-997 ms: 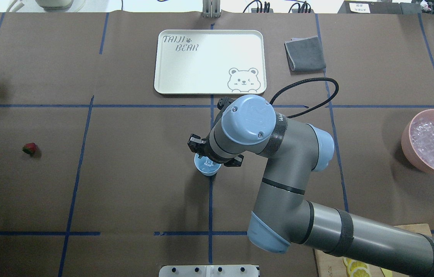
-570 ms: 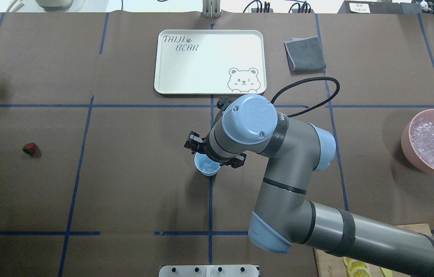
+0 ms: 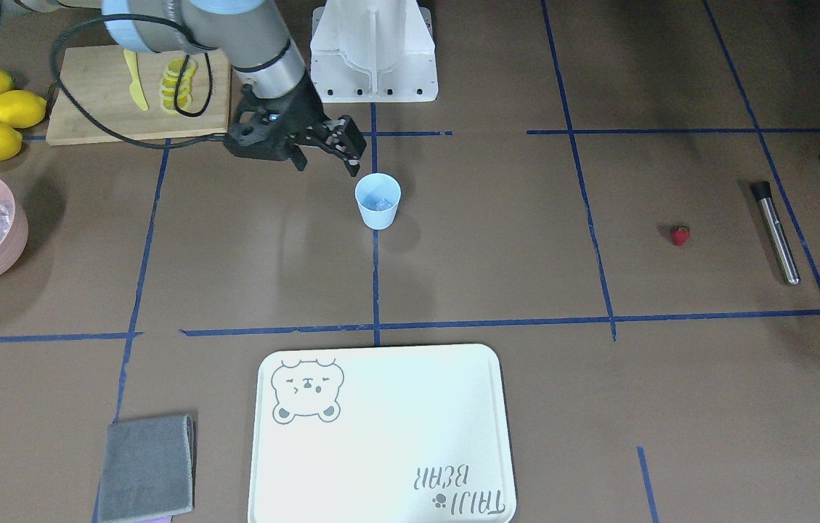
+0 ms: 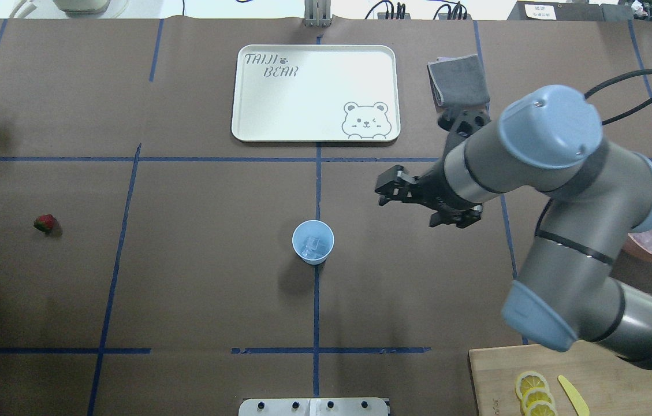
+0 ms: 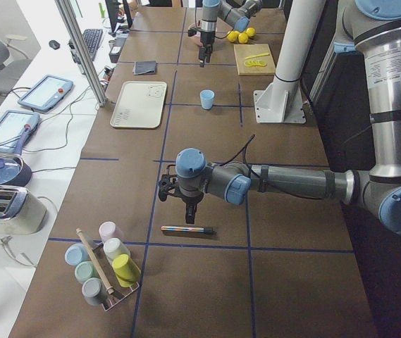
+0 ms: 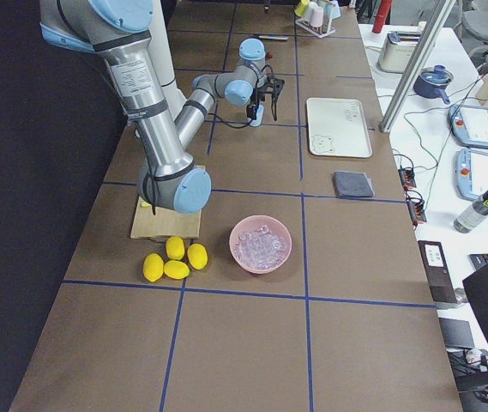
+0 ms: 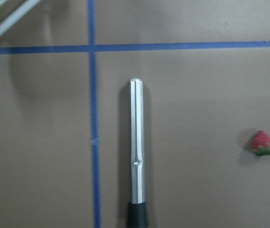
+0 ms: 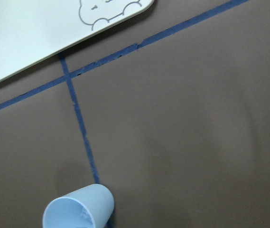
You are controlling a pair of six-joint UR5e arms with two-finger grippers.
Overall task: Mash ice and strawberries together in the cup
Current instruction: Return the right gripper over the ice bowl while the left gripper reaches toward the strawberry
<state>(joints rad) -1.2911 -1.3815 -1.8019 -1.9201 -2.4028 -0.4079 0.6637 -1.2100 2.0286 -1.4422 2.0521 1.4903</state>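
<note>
The cup (image 4: 313,242) stood upright on a blue tape line near the middle of the table (image 4: 198,277). A few pieces of ice (image 4: 315,248) lay in its bottom, so the ice part of the job looked done. The right gripper (image 3: 327,168) hung above the table beside the cup, on the side toward the pink bowl (image 3: 11,250). Its fingers were spread with nothing between them, which suited an unloaded tool kept clear of the rim. The strawberry (image 4: 44,223) lay on the table well apart from the cup, on the robot's left, and was not yet in it. Near it lay a metal rod (image 7: 136,147) with a black end, likely the masher. The left gripper (image 5: 189,210) hovered over that rod, its camera looking straight down on rod and strawberry, probably so that either could be picked up. Its fingers were spread wide open. In my judgement the strawberry had to go into the cup before any mashing.
</note>
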